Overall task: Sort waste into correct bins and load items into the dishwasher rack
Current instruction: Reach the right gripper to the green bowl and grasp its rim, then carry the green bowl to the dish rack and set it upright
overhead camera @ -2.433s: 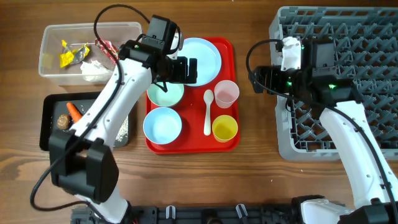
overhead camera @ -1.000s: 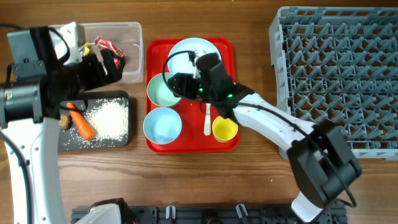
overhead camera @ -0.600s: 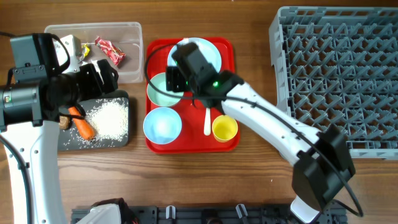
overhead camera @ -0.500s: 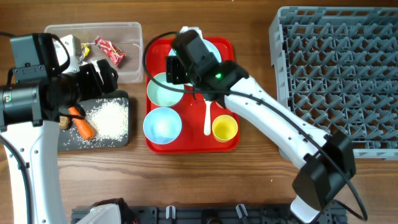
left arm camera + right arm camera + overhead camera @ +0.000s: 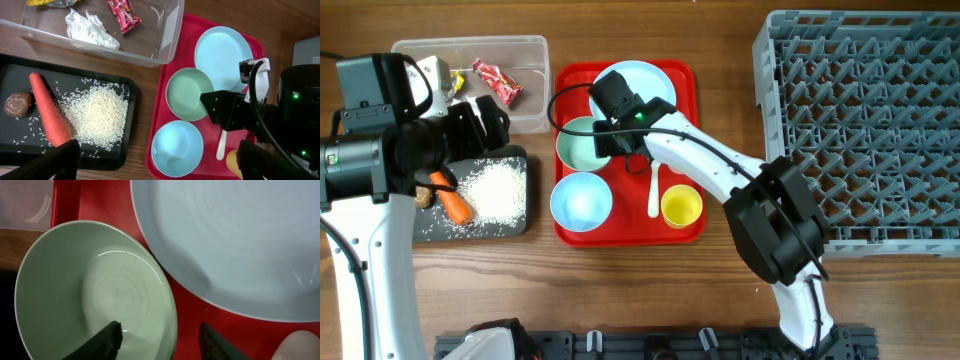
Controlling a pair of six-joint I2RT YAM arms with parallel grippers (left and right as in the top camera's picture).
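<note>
My right gripper (image 5: 161, 337) is open and straddles the right rim of the pale green-blue bowl (image 5: 95, 290) on the red tray (image 5: 688, 80). One finger is inside the bowl and the other is outside over the tray. Neither pad visibly touches the rim. The blue plate (image 5: 642, 85) lies just behind it. A second blue bowl (image 5: 582, 200), a white spoon (image 5: 654, 192) and a yellow cup (image 5: 681, 207) sit in front. My left gripper (image 5: 157, 161) hangs wide open and empty, high over the black tray (image 5: 470, 228) and the clear tub (image 5: 532, 112).
The black tray holds a carrot (image 5: 453, 202), rice (image 5: 498, 190) and a brown lump (image 5: 420, 197). The tub holds a red wrapper (image 5: 492, 80) and white tissue (image 5: 90, 30). The grey dishwasher rack (image 5: 860, 120) stands at the right with no dishes visible in it.
My right gripper has dropped from the plate's edge onto the green-blue bowl's rim, and its jaws have narrowed. The left arm has risen and moved left.
</note>
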